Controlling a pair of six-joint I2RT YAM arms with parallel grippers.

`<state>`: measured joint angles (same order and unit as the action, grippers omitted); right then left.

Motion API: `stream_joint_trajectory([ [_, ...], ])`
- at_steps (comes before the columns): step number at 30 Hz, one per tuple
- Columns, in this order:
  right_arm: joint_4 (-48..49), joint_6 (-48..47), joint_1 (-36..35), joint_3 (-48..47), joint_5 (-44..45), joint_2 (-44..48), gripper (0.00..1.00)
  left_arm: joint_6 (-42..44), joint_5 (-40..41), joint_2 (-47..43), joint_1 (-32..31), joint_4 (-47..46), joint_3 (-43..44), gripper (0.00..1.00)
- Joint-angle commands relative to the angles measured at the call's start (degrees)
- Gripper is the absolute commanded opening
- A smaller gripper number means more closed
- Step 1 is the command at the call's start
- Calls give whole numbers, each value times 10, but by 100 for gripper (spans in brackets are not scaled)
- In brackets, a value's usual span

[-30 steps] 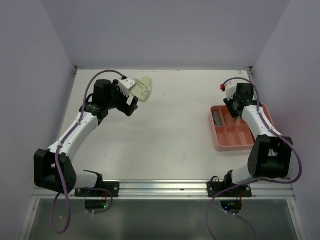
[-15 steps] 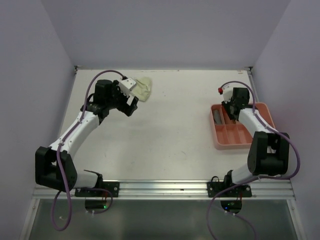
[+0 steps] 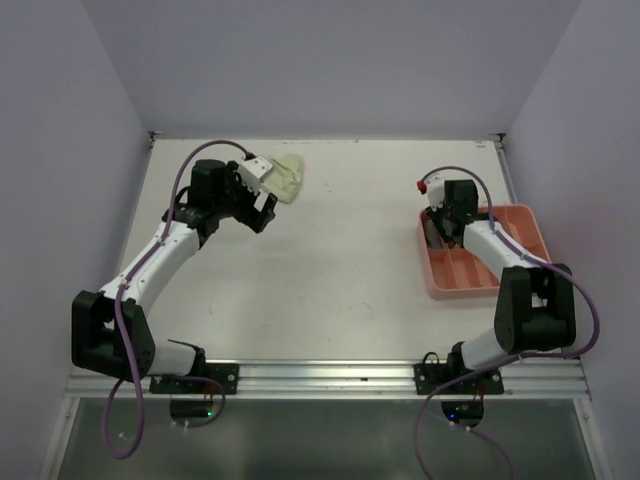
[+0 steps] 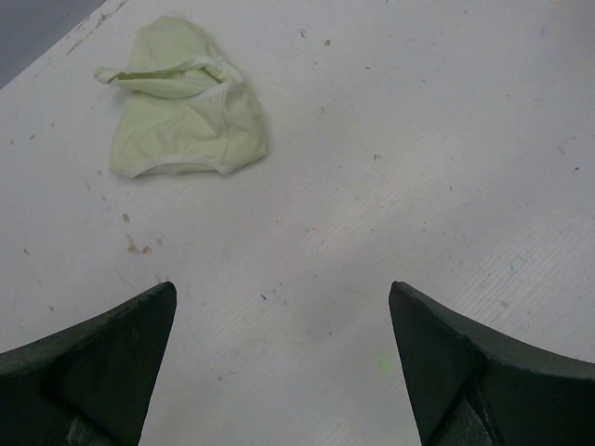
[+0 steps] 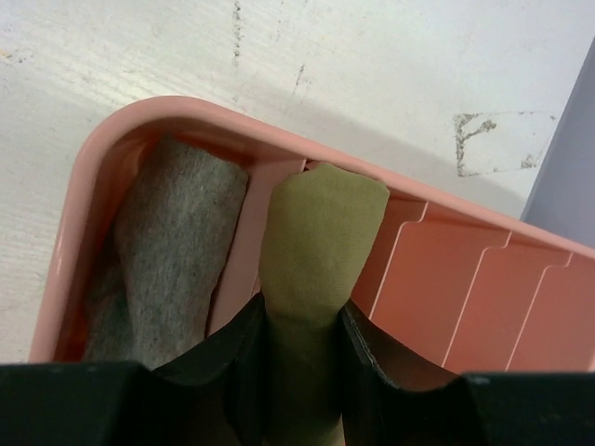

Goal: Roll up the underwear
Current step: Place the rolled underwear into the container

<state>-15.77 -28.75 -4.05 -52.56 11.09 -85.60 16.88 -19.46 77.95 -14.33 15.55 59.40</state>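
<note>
Olive-tan underwear [image 5: 321, 232] is pinched in the right claw [image 5: 299, 325] over the tray [image 5: 186, 107].

Lower end of olive-tan roll [image 5: 321, 232] hidden in right gripper [image 5: 299, 321]; grey roll [image 5: 167, 251] base too; tray [image 5: 465, 297] cropped right.

On my right a salmon-pink plastic tray [image 5: 465, 288] sits on the white table [image 3: 350, 250], close to the right wall; thin dividers split it into narrow slots side by side; the tabletop is scuffed, with brown specks [image 4: 135, 243] at the far left and a chipped patch [image 5: 488, 144] beyond the tray; pale lilac walls [image 3: 320, 70] stand around; a metal rail [image 3: 330, 378] runs along the near edge.
</note>
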Motion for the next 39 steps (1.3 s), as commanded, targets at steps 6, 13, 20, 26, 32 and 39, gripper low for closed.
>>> stream_joint_trajectory([
  [6,10,48,39,-2,-69,-55,0,-12,0,-3,-2,-7,12,100],
  [13,8,69,86,0,-153,-77,0,-17,-8,0,-2,-8,11,100],
  [20,-32,71,92,-34,-177,-76,34,-20,-7,7,-2,-1,18,100],
  [26,-67,69,92,-66,-165,-53,54,-22,-8,11,-1,1,24,100],
  [32,-82,68,92,-73,-162,-43,62,-23,-9,11,-2,4,27,100],
  [39,-141,89,92,-146,-162,-2,65,-62,-14,12,11,-31,27,100],
])
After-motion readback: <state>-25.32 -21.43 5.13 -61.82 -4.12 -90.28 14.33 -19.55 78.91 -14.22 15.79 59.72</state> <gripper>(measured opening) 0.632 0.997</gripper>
